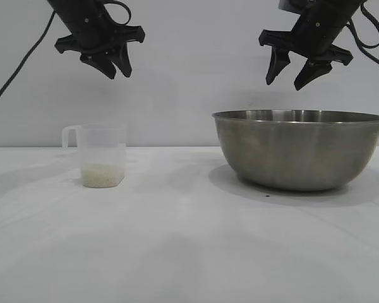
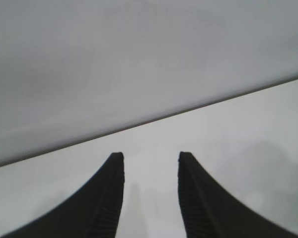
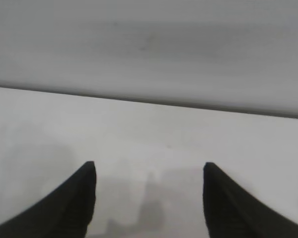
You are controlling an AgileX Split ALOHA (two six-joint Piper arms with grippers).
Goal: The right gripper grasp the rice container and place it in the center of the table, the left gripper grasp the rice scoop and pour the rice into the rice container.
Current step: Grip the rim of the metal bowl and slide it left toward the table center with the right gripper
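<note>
The rice container, a large steel bowl, stands on the white table at the right. The rice scoop, a clear plastic cup with a loop handle, stands upright at the left with a shallow layer of rice in its bottom. My right gripper hangs open well above the bowl's rim, with nothing between its fingers. My left gripper hangs open above the cup, also holding nothing. In the left wrist view the left gripper faces only bare table, and so does the right gripper in the right wrist view.
A plain grey wall closes the scene behind the table. Black cables trail from both arms. White tabletop stretches between the cup and the bowl and across the whole front.
</note>
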